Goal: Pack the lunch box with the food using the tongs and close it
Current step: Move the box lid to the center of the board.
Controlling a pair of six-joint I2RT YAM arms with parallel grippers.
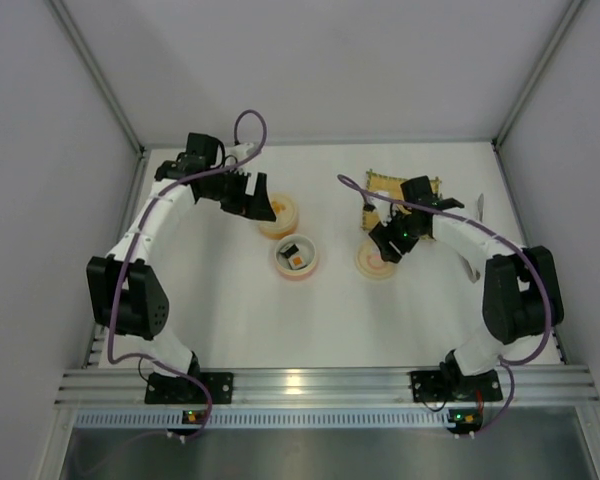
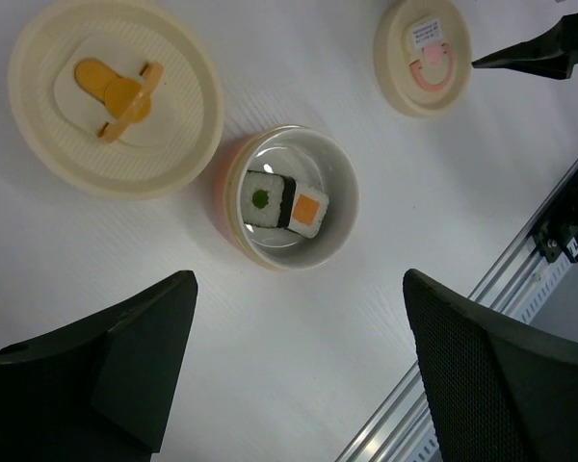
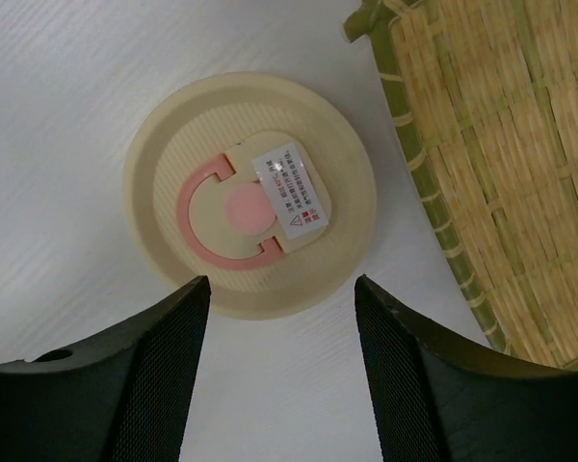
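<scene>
A small cream bowl (image 2: 339,171) of the lunch box stands mid-table and holds two sushi rolls, one with a green centre (image 2: 263,199) and one with an orange centre (image 2: 308,210). A cream lid with an orange handle (image 2: 116,96) lies left of it, and a lid with a pink ring (image 3: 250,197) lies right of it. My left gripper (image 2: 297,284) hangs open and empty over bare table, near the bowl. My right gripper (image 3: 279,284) is open above the pink lid's back right edge and holds nothing. The tongs are mostly hidden by my right forearm; a slim grey end (image 1: 478,206) shows.
A woven bamboo mat (image 3: 501,144) lies just behind the pink lid, at the back right (image 1: 385,182). White walls close in the table on three sides. An aluminium rail (image 1: 310,385) runs along the near edge.
</scene>
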